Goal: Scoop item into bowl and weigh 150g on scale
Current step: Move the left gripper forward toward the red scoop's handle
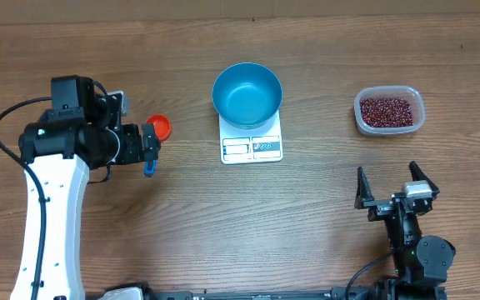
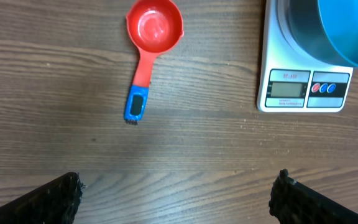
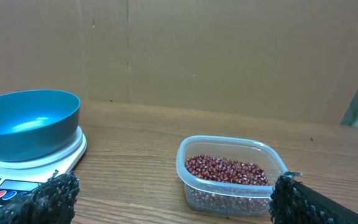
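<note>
Beans (image 1: 387, 110), small, oval and dark red-brown, lie in a loose layer in a clear plastic tub (image 1: 390, 131). The tub stands on the right side of the tabletop (image 1: 307, 233), toward the far edge, with its top uncovered.

Well apart from it, near the middle of the tabletop, the blue bowl (image 1: 247, 94) sits upright on the white scale (image 1: 252, 147). The bowl's inside shows only bare blue. It is wider than the scale and overhangs the platform, so that only the near strip with the grey display and the buttons shows. The reading on the display is too small to tell.

To the left of the scale a red scoop (image 2: 148, 56) lies flat on the wood. Its round cup points toward the far edge and its blue-tipped handle toward the near edge.

The left gripper (image 2: 176, 199) hangs over the scoop with its fingers spread wide and nothing between them. From overhead it hides most of the handle. In its own wrist view the scoop lies clear of both fingertips.

The right gripper (image 1: 390, 183) is well above the near right of the tabletop, facing the tub and well short of it. Its fingers too stand wide apart and hold nothing.
</note>
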Controlling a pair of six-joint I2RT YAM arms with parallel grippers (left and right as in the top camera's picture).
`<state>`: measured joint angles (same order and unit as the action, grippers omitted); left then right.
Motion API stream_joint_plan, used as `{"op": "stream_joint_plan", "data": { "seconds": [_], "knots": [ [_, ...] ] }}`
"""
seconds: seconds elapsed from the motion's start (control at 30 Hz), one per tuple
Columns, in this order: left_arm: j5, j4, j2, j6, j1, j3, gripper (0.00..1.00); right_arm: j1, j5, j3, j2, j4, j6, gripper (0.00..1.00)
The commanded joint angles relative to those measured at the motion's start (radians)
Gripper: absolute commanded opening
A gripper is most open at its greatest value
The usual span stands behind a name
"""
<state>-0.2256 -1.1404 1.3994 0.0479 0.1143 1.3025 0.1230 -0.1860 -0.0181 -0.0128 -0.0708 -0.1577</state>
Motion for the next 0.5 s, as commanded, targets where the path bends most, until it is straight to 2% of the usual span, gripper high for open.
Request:
{"op": "stream_joint_plan", "data": {
  "seconds": [0.0,0.47],
  "knots": [
    [-0.026,-0.009,0.029,-0.026,0.012,0.049,1.00,-0.004,0.001,0.010,0.010,0.005,-0.001,1.00],
    [-0.028,-0.108,0.243,-0.071,0.012,0.236,0.99,-0.004,0.001,0.010,0.010,0.005,-0.001,1.00]
  ]
}}
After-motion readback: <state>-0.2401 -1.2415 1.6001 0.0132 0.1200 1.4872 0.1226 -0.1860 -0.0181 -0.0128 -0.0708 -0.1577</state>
